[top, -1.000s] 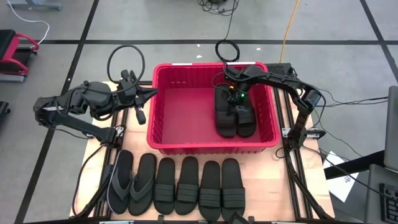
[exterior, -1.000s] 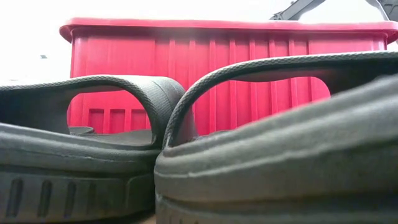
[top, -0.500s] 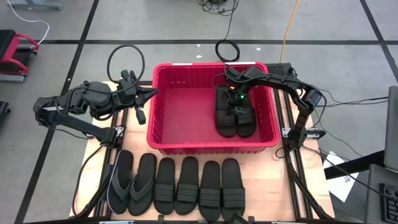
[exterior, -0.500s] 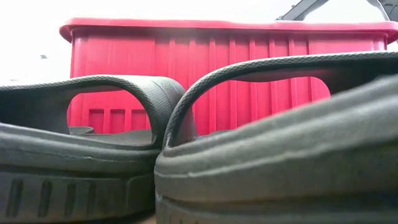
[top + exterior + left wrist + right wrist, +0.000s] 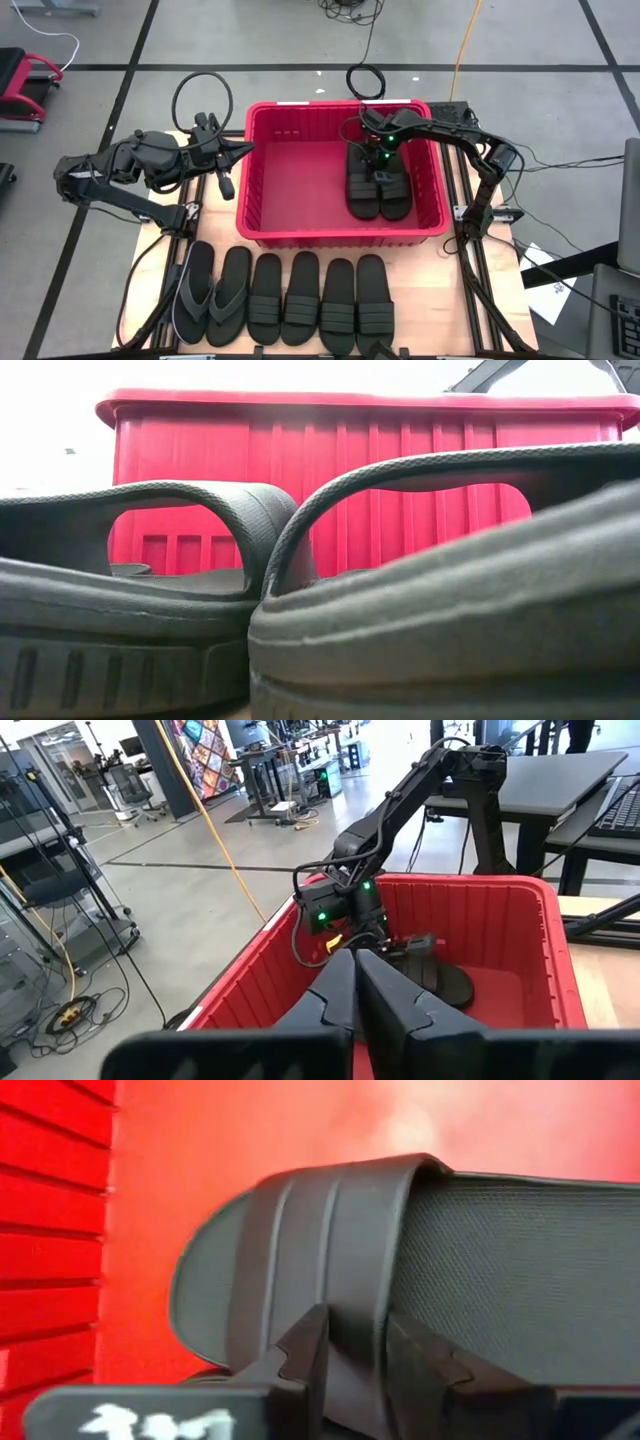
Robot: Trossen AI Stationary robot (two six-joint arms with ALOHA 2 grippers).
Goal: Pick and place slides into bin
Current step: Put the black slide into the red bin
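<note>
The red bin stands mid-table, its wall filling the low view. Two black slides lie side by side on its floor, in the right half. My right gripper reaches down into the bin over them. It is open, and its fingers stand on either side of one slide's ribbed strap. Several more slides lie in a row near the table's near edge, two thong ones at its left end. My left gripper hovers shut, just left of the bin. My right gripper has one finger over the strap's outer face and the other finger on the footbed side of the strap's edge. It comes slanting down from above. Whether either finger touches the strap, I cannot tell. The slide lies flat in the bin.
The bin's left half shows bare red floor. Cables loop on the floor beyond the table's far edge. The row of slides fills the near strip of the table, and two of them block most of the low view.
My right gripper has turned and tipped a little over the two slides in the bin, staying in nearly the same place. The slides lie where they were.
</note>
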